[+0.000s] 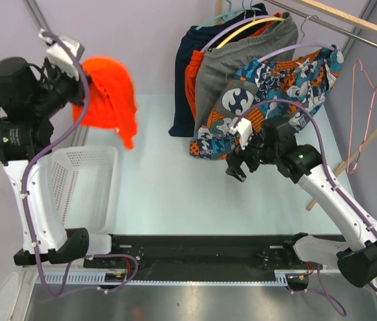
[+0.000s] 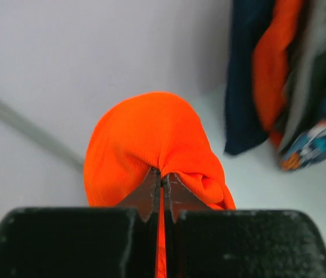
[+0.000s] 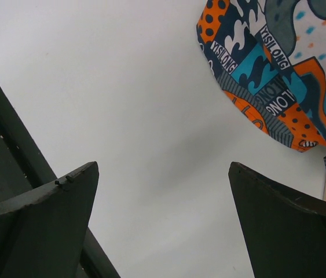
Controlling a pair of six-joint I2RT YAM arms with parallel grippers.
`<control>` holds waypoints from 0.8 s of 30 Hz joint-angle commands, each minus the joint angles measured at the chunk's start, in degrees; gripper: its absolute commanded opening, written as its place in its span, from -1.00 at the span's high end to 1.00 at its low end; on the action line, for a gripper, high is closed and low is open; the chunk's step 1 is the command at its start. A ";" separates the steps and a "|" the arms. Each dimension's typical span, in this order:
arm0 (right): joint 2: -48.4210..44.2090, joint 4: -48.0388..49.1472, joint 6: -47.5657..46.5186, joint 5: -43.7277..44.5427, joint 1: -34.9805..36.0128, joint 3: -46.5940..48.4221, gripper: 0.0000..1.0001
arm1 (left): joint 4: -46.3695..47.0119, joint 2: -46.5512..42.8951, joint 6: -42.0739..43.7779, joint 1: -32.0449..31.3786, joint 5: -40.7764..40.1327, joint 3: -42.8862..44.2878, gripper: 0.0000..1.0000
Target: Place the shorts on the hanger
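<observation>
The bright orange-red shorts (image 1: 110, 97) hang bunched from my left gripper (image 1: 81, 90), raised high at the left above the table. In the left wrist view my left gripper (image 2: 163, 179) is shut on a fold of the shorts (image 2: 145, 145). The pale pink hanger (image 1: 370, 107) hangs from the rail at the far right, empty. My right gripper (image 1: 236, 167) is open and empty, well above the table beside the patterned shorts; its fingers (image 3: 64, 191) stand wide apart in the right wrist view.
Several garments hang on the rail at the back: navy, orange, grey, and blue-orange-white patterned shorts (image 1: 275, 93), also seen in the right wrist view (image 3: 278, 75). A white mesh basket (image 1: 84, 184) sits at the left. A wooden rail (image 1: 349, 17) crosses the upper right.
</observation>
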 commanded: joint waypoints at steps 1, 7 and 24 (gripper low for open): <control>-2.03 2.32 0.31 0.98 -0.51 1.34 -0.99 | 7.16 4.72 -12.15 -6.49 10.98 14.91 1.00; -3.00 2.23 0.05 1.33 -0.87 1.34 -0.99 | 11.13 5.44 -17.10 -14.32 16.09 12.68 1.00; -3.70 -0.14 -1.00 -0.34 -4.21 1.26 -1.00 | 3.20 10.00 -13.84 -40.60 5.92 -19.42 1.00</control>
